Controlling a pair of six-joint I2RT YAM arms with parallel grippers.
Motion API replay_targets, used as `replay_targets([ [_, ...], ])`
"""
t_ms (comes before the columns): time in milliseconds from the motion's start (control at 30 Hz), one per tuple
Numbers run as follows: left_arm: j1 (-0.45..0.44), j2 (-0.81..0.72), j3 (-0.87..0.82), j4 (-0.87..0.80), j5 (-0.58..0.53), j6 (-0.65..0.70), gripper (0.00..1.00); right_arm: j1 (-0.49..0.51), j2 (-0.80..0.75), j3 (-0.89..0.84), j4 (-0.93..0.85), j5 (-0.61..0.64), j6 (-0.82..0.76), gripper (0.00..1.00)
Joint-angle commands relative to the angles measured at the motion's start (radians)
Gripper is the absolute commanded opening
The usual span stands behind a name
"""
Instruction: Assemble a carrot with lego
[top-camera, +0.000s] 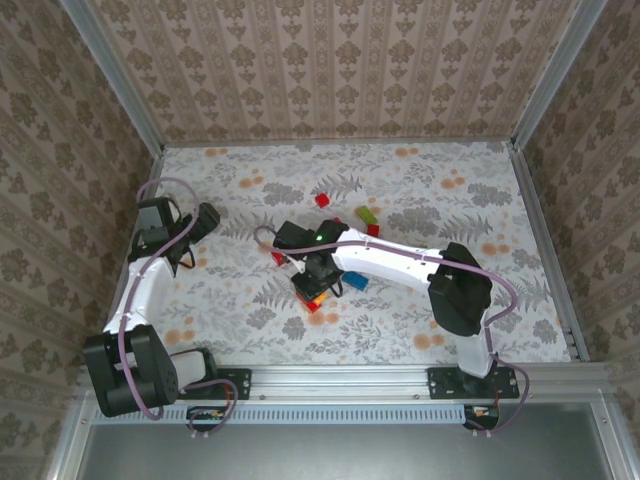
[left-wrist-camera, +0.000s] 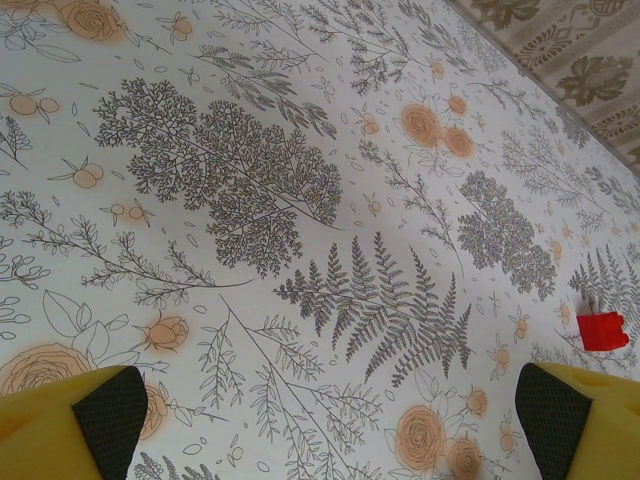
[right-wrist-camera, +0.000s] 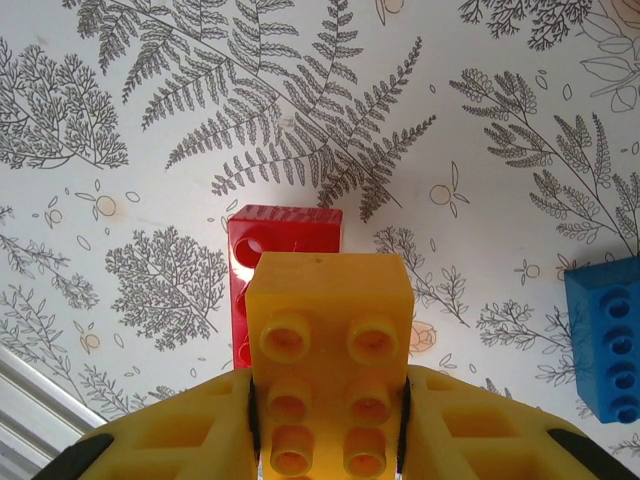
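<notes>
- The right gripper is clamped on an orange brick, studs facing the wrist camera, low over the table near its middle; a red brick lies just beneath it, partly covered
- I cannot tell whether the orange brick is seated on the red brick or only hovering over it; if the two are offset, a downward press is likely to jam studs against a wall and skid the red brick away, since nothing braces it
- The fingers grip only the near part of the orange brick, so an off-centre push could tip it in the jaws or squeeze it out
- A blue brick sits just to the right; a sideways correction could knock it
- The left gripper hangs with its jaws wide apart and empty, well apart from the two bricks, over bare table; it gives no support, so a pull-away by the right arm may drag the red brick up or topple the pair
- A green brick and other loose lego lie further back; a brick flicked among them would need finding again
</notes>
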Motion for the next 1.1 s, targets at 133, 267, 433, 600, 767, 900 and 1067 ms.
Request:
replay_targets([
  [133, -0.008, -0.006, 0.026, 0.000, 0.011, -0.001, 0.99, 0.011, 0.038, 0.060, -0.052, -0.008, 0.008, 0.35],
  [267, -0.008, -0.006, 0.025, 0.002, 0.011, -0.001, 0.99, 0.015, 0.048, 0.067, -0.055, -0.009, 0.008, 0.35],
  [433, -0.008, -0.004, 0.024, 0.001, 0.010, -0.001, 0.99, 0.017, 0.060, 0.074, -0.066, -0.006, 0.008, 0.35],
  [600, -0.008, -0.003, 0.024, 0.003, 0.011, -0.001, 0.99, 0.022, 0.068, 0.078, -0.071, -0.008, 0.010, 0.35],
  [767, -0.009, -0.003, 0.024, 0.004, 0.012, -0.002, 0.99, 0.023, 0.081, 0.084, -0.073, -0.009, 0.011, 0.35],
  [900, -0.008, -0.003, 0.024, 0.003, 0.011, -0.003, 0.99, 0.025, 0.085, 0.087, -0.076, -0.010, 0.011, 0.35],
  [1067, -0.008, -0.003, 0.025, 0.004, 0.012, -0.003, 0.99, 0.026, 0.080, 0.090, -0.077, -0.020, 0.013, 0.35],
])
